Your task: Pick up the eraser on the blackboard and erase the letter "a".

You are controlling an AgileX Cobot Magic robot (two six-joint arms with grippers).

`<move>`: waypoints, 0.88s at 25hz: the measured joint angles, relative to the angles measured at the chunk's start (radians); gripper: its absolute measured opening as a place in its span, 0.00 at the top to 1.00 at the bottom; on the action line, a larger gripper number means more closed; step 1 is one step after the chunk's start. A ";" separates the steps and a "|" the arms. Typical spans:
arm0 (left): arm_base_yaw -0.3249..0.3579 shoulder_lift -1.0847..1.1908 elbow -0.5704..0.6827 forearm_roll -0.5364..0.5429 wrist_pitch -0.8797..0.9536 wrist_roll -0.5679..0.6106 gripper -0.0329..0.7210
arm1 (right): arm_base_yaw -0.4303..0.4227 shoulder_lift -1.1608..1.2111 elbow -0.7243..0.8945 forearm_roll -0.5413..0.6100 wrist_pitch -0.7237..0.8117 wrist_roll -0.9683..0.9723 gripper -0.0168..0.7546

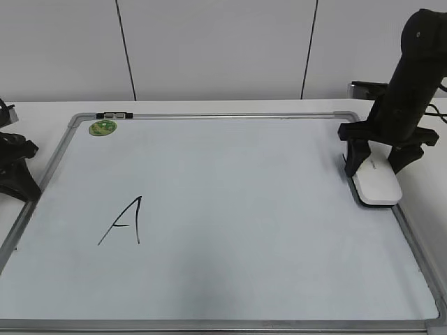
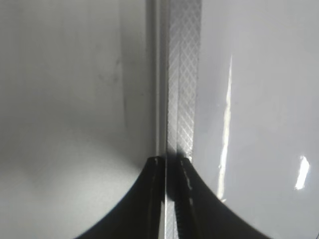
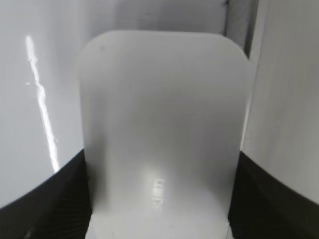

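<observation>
The blackboard (image 1: 244, 188) is a white board with a silver frame, lying flat on the table. The white eraser (image 1: 377, 183) lies at its right edge. My right gripper (image 1: 380, 167) stands over it with one finger against each long side. In the right wrist view the eraser (image 3: 162, 109) fills the space between the fingers (image 3: 159, 199) with no gap. My left gripper (image 1: 21, 183) is shut and empty at the board's left frame (image 2: 184, 74), with its fingertips (image 2: 172, 160) over that frame. No lowercase letter "a" shows in any view.
A large capital "A" (image 1: 126, 222) is drawn at the board's left. A green round magnet (image 1: 103, 127) sits in the far left corner, with a small black and silver piece (image 1: 114, 114) on the frame beside it. The white table surrounds the board.
</observation>
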 joint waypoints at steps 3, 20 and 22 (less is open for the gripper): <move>0.000 0.000 0.000 0.000 0.000 0.000 0.92 | 0.000 0.012 0.000 0.002 0.005 -0.004 0.30; 0.000 0.000 0.000 0.000 0.000 0.000 0.92 | 0.003 0.014 0.000 0.009 0.005 -0.015 0.22; 0.000 0.000 0.000 0.000 0.000 0.000 0.92 | 0.003 0.014 -0.005 -0.001 0.005 -0.015 0.22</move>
